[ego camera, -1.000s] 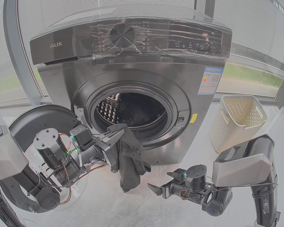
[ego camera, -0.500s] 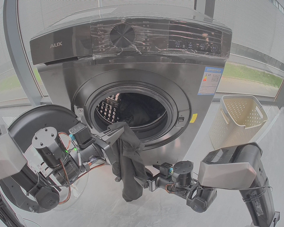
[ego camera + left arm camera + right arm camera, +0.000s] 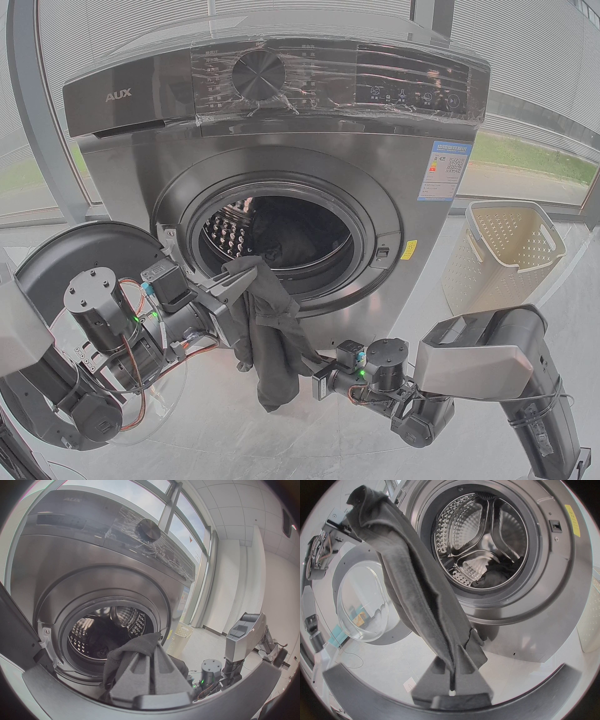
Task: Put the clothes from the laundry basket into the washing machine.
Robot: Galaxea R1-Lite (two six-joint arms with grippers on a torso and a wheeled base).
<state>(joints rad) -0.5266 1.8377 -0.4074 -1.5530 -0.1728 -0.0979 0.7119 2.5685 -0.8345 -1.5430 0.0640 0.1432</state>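
While clamping left fingers on the garment by the washing machine, pinching its tail in right fingers, gathering slack.

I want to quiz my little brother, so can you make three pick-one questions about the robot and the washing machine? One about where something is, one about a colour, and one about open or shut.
1. Where is the laundry basket compared with the washing machine?
A) on top of it
B) on the floor to its right
C) behind it

2. What colour is the cloth the robot holds?
A) red
B) dark grey
C) white

3. The machine's door is:
A) shut
B) missing
C) swung open

Answers:
1 B, it stands on the floor beside the machine.
2 B, the left gripper and right gripper both pinch dark grey fabric.
3 C, the drum is uncovered and the door hangs at the left.
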